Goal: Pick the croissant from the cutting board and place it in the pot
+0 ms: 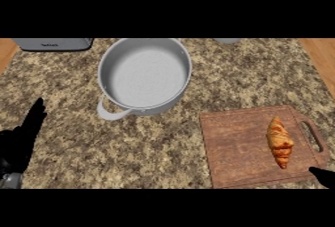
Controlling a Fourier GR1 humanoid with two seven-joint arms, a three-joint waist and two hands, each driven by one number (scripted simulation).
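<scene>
Head view looks steeply down on a speckled granite counter. Nearest, at the lower left edge, the left hand shows with its dark fingers straight and held together, pointing up away from the robot; it rests over the counter and touches nothing. At the lower right corner only a small dark tip of the right hand comes into view, just beyond the near right corner of the cutting board; whether its fingers are spread or curled cannot be told from so little.

The wooden cutting board lies on the right side of the counter, its slot handle along the right edge. The croissant lies on the board's right half, just beside that handle, stretched lengthwise with one end toward the robot and the other away. No hand touches it.

Farther off and left of centre stands the grey pot, well apart from the board, nothing visible inside, one handle sticking out at its near left side.

At the far left edge sits a grey appliance, cut off by the frame.
</scene>
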